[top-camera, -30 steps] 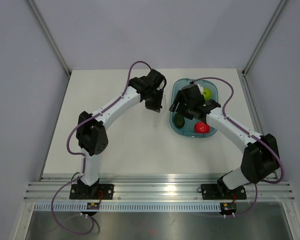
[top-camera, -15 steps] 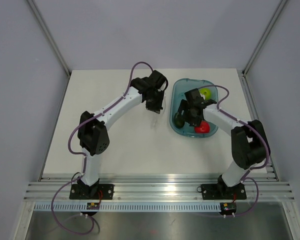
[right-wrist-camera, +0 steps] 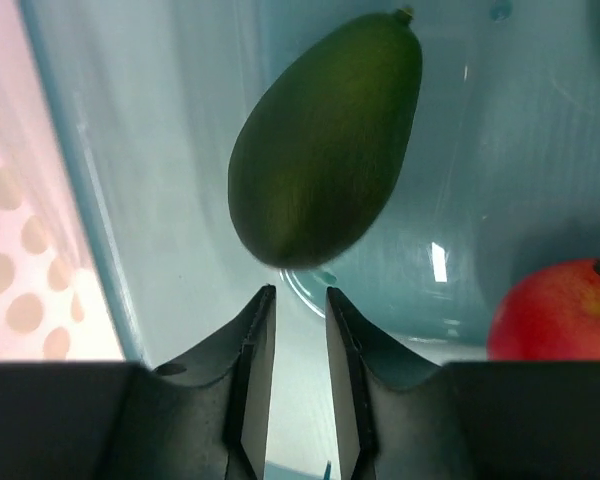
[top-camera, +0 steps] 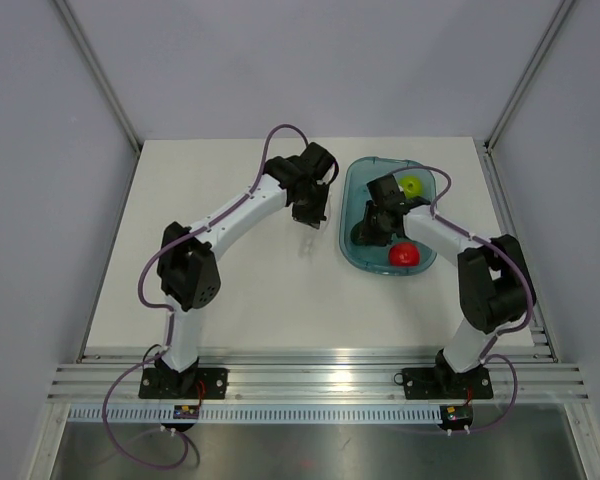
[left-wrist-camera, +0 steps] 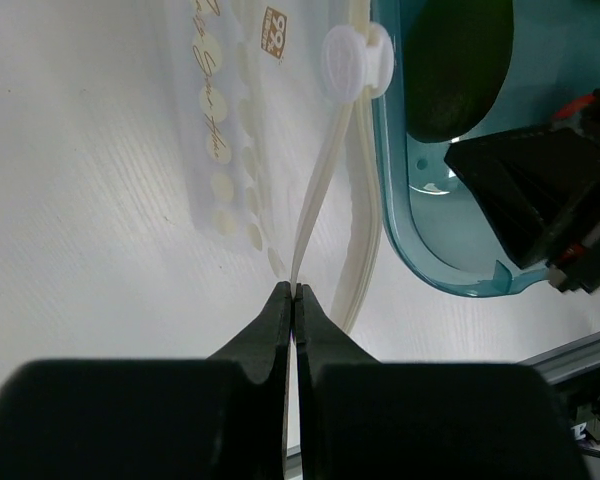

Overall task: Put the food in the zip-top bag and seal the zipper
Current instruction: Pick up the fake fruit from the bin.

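The food, a dark green avocado, lies in the teal tray, its rounded end just past my right gripper's fingertips. My right gripper is open by a narrow gap, with nothing between the jaws. In the top view it reaches down into the tray's left half. My left gripper is shut on the edge of the clear zip-top bag, pinching the white zipper strip near its slider. From above, the left gripper hangs just left of the tray. The food also shows in the left wrist view.
A red apple sits at the tray's near right and a lime-green apple at its far right. The tray rim lies close to the bag. The white table spreads out to the left.
My right gripper has dropped lower into the tray toward the avocado and its jaws have narrowed. The left gripper has hardly moved and still pinches the bag.
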`<state>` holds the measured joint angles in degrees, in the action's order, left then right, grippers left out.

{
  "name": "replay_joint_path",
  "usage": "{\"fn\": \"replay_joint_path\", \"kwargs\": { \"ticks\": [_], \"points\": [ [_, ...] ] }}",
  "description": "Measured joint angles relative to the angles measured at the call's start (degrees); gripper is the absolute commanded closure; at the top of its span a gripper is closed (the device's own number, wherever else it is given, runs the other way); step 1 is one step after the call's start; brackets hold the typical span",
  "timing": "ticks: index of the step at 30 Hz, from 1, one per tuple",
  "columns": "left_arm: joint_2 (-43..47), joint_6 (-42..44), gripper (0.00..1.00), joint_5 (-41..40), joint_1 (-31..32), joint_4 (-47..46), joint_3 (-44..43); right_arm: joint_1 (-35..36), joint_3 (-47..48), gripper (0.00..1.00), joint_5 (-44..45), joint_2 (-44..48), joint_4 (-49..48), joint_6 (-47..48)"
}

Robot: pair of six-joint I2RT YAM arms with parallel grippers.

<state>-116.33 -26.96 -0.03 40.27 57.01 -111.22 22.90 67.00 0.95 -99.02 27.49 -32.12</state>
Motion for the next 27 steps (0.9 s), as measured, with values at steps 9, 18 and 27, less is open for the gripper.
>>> {"fn": "replay_joint_path", "kwargs": {
  "ticks": [9,18,27],
  "points": [
    [-2.4,0.4,1.00,-1.0,0.3,1.7,-4.2,0.0,-1.7,0.49,1.5,12.9,0.0,0.5],
    [-2.6,0.4,1.00,-1.0,0.4,1.9,-4.5,-0.3,3.5,0.16,4.4,2.6,3.3,-4.7],
    [-2.8,0.4,1.00,-1.0,0.4,2.1,-4.5,-4.7,4.0,0.17,3.9,-3.2,0.7,-15.0]
  ]
}}
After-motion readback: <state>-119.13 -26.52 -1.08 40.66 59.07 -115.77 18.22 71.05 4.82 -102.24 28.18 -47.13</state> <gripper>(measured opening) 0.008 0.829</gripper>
